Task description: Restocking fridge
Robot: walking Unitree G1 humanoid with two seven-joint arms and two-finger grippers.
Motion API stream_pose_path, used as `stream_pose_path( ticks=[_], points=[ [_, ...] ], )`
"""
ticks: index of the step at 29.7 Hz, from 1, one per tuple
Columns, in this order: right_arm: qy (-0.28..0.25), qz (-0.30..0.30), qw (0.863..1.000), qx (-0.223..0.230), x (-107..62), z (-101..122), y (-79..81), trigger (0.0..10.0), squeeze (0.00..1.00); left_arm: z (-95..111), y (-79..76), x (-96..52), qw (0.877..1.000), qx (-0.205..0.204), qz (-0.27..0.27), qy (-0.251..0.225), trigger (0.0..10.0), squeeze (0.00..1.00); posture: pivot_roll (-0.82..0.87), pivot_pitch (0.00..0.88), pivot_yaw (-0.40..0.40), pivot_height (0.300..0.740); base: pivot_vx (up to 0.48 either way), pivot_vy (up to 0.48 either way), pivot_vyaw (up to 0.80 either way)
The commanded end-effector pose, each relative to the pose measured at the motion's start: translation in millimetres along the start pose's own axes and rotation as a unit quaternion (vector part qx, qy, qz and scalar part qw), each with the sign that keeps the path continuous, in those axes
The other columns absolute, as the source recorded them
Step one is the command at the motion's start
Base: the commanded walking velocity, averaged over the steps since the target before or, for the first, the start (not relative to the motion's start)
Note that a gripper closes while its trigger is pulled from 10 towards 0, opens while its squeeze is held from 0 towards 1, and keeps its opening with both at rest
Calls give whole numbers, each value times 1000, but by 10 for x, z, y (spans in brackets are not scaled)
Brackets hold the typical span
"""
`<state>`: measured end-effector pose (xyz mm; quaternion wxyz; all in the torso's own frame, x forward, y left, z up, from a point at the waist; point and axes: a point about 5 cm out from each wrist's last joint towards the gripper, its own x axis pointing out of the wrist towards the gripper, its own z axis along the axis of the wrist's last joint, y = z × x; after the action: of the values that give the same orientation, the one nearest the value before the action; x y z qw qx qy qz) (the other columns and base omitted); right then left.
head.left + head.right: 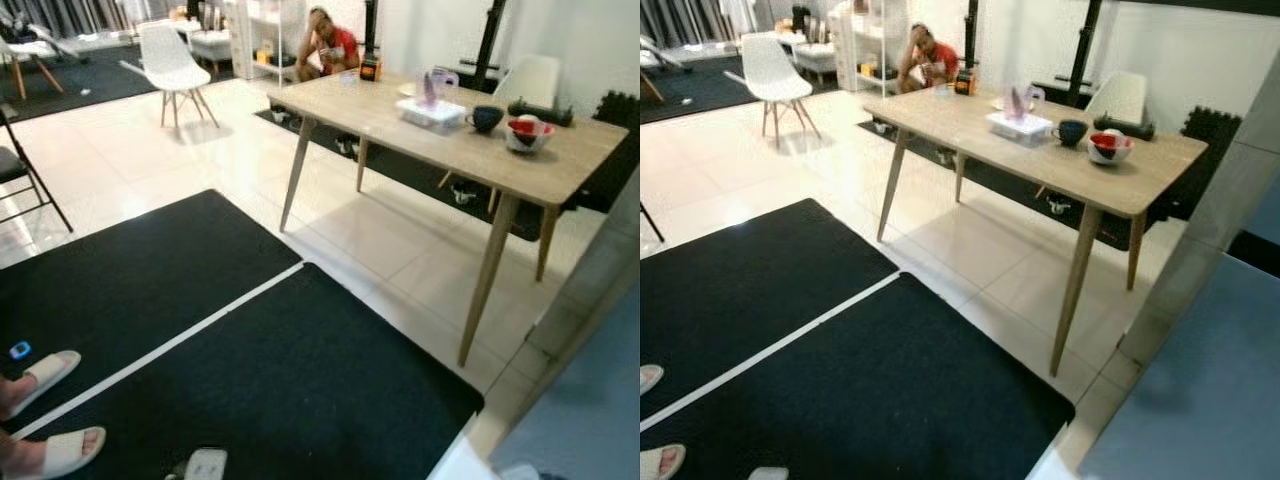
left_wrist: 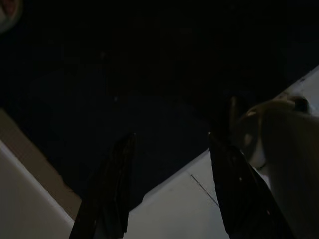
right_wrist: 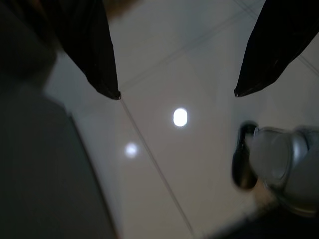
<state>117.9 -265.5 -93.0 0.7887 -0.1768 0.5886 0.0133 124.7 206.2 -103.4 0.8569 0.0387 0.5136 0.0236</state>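
Sandalled feet (image 1: pixel 45 410) cut off on black mat (image 1: pixel 250 380).

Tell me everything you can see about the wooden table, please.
The light wooden rectangular table has a pale, flat top and slim splayed legs that taper downward. It stands upright on the cream tiled floor, beyond the black mats. On its top rest a clear tray, a dark mug and a red bowl.

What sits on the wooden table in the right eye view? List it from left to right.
Orange box → clear pitcher standing in the white tray → dark mug → red and white bowl, all on the wooden table.
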Motion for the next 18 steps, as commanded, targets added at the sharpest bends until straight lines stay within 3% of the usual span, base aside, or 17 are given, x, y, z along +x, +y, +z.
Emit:
stream_pose_path(
  ticks=[1, 18],
  points=[
    [-1, -1, 1000, 1, -1, 11, -16, 10000, 0, -32, -3, -5, 1000, 8, -4, 7, 10000, 0, -132, 0, -13, 740, 364, 0, 0],
    [-6, 16, 999, -29, 8, 60, 74, 10000, 0, -2, -8, 1, 1000, 14, -4, 3, 10000, 0, -120, 0, -26, 740, 444, 0, 0]
  ],
)
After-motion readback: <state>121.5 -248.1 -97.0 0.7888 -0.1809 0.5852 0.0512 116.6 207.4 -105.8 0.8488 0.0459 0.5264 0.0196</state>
